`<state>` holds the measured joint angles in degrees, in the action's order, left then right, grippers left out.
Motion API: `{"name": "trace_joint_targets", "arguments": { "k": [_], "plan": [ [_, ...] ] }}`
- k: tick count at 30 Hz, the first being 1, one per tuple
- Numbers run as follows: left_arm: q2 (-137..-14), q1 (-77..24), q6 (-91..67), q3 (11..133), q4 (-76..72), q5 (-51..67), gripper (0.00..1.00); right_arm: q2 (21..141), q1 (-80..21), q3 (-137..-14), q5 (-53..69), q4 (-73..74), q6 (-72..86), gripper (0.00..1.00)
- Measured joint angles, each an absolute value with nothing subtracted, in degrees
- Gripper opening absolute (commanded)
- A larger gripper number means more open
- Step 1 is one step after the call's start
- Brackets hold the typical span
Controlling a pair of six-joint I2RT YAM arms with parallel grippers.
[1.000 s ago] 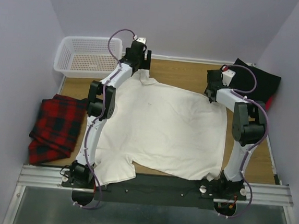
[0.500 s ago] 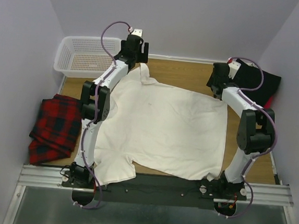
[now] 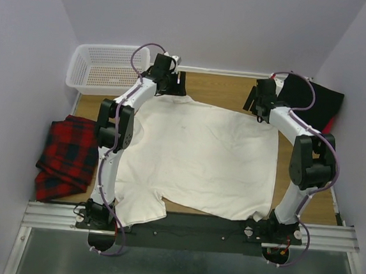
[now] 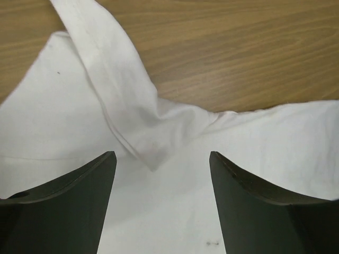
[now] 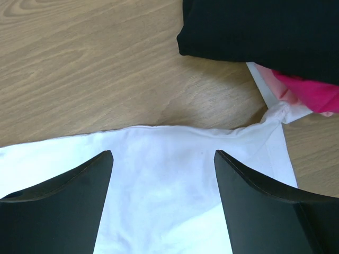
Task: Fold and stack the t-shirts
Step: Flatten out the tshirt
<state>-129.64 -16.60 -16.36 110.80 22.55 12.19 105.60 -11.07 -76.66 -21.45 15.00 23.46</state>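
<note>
The cream-white t-shirt (image 3: pixel 200 158) lies spread over the wooden table, with one sleeve hanging off the near left edge. My left gripper (image 3: pixel 167 85) hovers open over its far left corner; in the left wrist view a sleeve flap (image 4: pixel 122 100) lies folded over the cloth just ahead of the open left gripper (image 4: pixel 162 159). My right gripper (image 3: pixel 260 107) hovers open over the far right corner, and white cloth (image 5: pixel 159 174) shows between its fingers. The black t-shirt (image 3: pixel 317 101) lies folded at the back right, with a red one (image 5: pixel 312 94) peeking out beneath it.
A white plastic basket (image 3: pixel 109 69) stands at the back left. A red-and-black plaid cloth (image 3: pixel 69 156) lies crumpled at the left edge. A metal rail (image 3: pixel 188 226) with the arm bases runs along the near edge. Walls close in on three sides.
My left gripper has come nearer over the far left corner, and the raised sleeve tip now lies flatter. My right gripper has shifted slightly left over the far right corner.
</note>
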Motion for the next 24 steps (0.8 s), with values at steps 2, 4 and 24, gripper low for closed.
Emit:
{"name": "trace_joint_targets", "arguments": {
  "k": [2,4,24],
  "plan": [
    [-130.23,-16.69,-17.32,110.85,23.42,13.52,0.77,105.73,-11.09,-76.69,-21.08,15.22,23.59,0.85],
    [-130.67,-16.69,-18.26,110.85,24.25,14.11,0.74,105.8,-11.09,-76.69,-20.91,15.55,23.66,0.85],
    [-136.55,-16.91,-24.6,112.27,26.37,15.55,0.2,105.86,-11.09,-76.69,-21.3,16.47,23.46,0.84]
  ]
}}
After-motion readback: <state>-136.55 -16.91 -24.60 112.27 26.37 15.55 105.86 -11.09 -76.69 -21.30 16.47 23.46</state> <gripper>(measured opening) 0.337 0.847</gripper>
